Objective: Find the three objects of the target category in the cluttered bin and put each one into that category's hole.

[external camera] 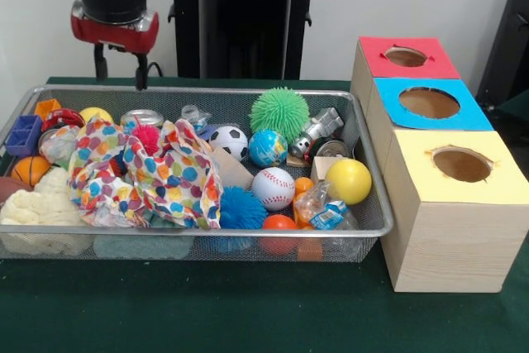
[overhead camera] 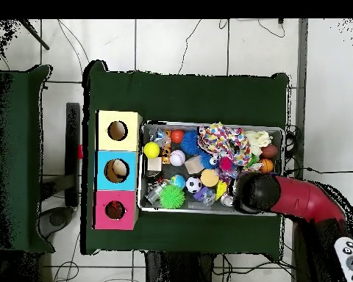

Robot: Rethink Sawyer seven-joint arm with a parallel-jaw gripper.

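While the claw (external camera: 121,72) hangs with spread, empty fingers above the far rim of the wire bin (external camera: 376,225) on the bench, searching appears under way; next, descend onto the polka-dot cloth.

No legible text, label, brand, number or sign is showing in either view. The crinkled packet (external camera: 318,208) lying at the front of the wire bin (external camera: 376,229) is carrying blue printing, but it is too small to read. The three boxes (external camera: 450,241) with coloured tops and round holes are bearing no markings that can be made out.
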